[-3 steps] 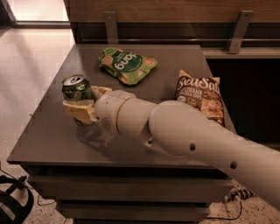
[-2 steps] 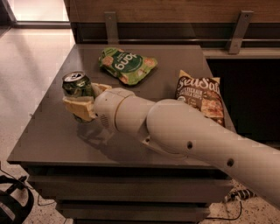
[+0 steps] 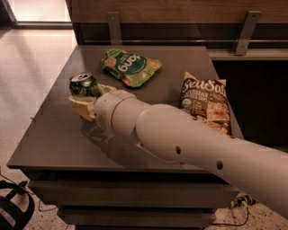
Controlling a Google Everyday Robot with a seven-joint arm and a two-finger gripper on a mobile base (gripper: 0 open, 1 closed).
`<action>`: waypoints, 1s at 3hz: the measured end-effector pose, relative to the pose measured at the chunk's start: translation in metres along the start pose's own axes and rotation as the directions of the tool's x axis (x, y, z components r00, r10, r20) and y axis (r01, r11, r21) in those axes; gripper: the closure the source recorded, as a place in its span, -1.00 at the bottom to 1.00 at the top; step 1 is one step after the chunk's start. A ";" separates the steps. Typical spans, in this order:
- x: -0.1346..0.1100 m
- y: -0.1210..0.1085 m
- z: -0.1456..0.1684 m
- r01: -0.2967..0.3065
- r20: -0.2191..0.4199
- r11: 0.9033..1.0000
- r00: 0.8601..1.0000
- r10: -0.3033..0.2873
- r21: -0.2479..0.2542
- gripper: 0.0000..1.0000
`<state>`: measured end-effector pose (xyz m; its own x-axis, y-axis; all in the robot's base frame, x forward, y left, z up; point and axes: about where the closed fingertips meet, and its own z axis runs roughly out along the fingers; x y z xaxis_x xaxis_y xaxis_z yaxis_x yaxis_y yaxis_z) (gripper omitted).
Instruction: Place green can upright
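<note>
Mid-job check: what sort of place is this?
Probably an office break area: a green snack bag and a brown chip bag lie on a dark table against a wood-panelled wall. The claw is closed around the green can.

Robot arm [image 3: 180,134] is wearing a smooth cream-white plastic shell, matte, w/ soft highlights along the top. It's showing as rounded, tube-like segments: a short drum-shaped wrist section, then a fatter bulging one, w/ a thin seam running btwn them. Shell is getting thicker toward 4 o'clock. Two small dark round holes, approx screw recesses, are sitting on the long section's side. The gripper [image 3: 90,96] is sitting at approx 9 o'clock over the desk [image 3: 54,134], closed round the green can [image 3: 82,84]; its fingers [image 3: 81,105] are showing as pale tan, flat wedge shapes, duller than the shell.
</note>
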<state>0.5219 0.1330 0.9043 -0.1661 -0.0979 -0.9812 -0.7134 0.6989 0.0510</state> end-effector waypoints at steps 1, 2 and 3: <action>0.005 -0.016 0.006 -0.001 -0.015 0.998 1.000 0.002 0.061 1.00; 0.012 -0.031 0.013 -0.006 -0.037 0.995 0.999 0.010 0.096 1.00; 0.019 -0.041 0.020 -0.014 -0.058 0.993 0.998 0.021 0.116 1.00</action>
<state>0.5613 0.1169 0.8803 -0.2202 -0.1247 -0.9675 -0.6270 0.7779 0.0424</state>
